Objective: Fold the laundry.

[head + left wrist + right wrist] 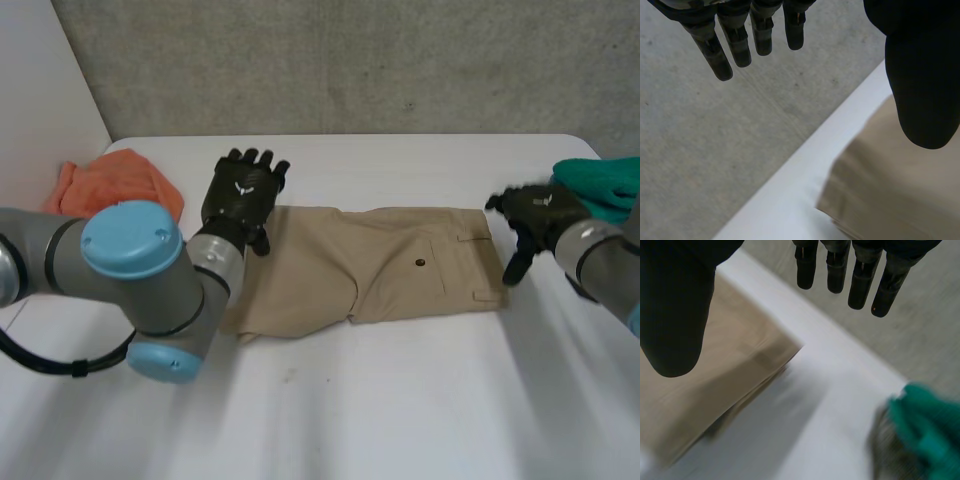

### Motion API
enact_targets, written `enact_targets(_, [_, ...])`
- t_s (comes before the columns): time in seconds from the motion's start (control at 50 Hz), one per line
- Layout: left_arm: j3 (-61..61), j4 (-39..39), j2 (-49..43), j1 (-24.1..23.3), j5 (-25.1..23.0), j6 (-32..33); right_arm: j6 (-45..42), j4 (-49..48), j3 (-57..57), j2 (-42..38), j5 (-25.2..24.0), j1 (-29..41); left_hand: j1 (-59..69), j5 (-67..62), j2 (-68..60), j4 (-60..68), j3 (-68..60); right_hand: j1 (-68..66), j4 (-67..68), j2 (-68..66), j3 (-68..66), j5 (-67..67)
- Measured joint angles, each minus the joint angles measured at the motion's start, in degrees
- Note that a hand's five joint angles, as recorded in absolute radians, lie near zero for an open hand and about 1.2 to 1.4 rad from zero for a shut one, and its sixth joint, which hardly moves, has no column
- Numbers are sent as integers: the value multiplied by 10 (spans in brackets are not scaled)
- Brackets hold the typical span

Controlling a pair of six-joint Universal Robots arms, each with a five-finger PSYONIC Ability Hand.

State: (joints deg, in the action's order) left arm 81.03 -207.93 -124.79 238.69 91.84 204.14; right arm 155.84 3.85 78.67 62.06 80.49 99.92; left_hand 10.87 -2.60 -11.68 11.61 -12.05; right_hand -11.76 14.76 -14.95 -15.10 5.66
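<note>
Tan shorts [380, 268] lie folded flat across the middle of the white table [400, 400], back pocket button facing up. My left hand [243, 195] hovers above their left end, fingers [720, 47] straight and spread, thumb [922, 90] over the tan cloth [890, 185], holding nothing. At the shorts' right end my right hand [535, 215] is lifted off the cloth, its fingers [860, 280] straight and its thumb [675, 315] apart above the shorts' corner [715, 370]. It is empty too.
An orange garment [115, 185] is bunched at the table's back left, by the white wall. A green garment [605, 185] lies at the back right, close to my right hand, also seen as green cloth [925, 430]. The table's far edge [805, 165] runs just beyond the shorts.
</note>
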Motion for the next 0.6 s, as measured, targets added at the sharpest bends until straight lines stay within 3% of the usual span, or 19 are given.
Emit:
enact_targets(0.34, [56,0,20,-16,0,-36,-5,-109,73,-75,-59,-16,0,0,0,0,0,-59,58,-50,-55,44])
enact_targets(0.36, [56,0,19,-16,0,-35,-5,-114,73,-80,-59,-16,0,0,0,0,0,-84,83,-71,-79,69])
enact_targets(0.38, [57,0,19,-16,0,-35,-6,-126,70,-91,-59,-16,0,0,0,0,0,-216,257,-269,-255,227])
enact_targets(0.4, [57,0,18,-16,0,-35,-6,-129,70,-93,-59,-16,0,0,0,0,0,-216,257,-269,-255,227])
enact_targets(0.44, [59,0,19,-16,0,-35,-6,-140,70,-97,-58,-17,0,0,0,0,0,-319,475,-479,-477,418])
enact_targets(0.6, [69,1,25,-15,0,-36,-10,-155,86,-58,-53,-40,0,0,0,0,0,-387,532,-522,-526,469])
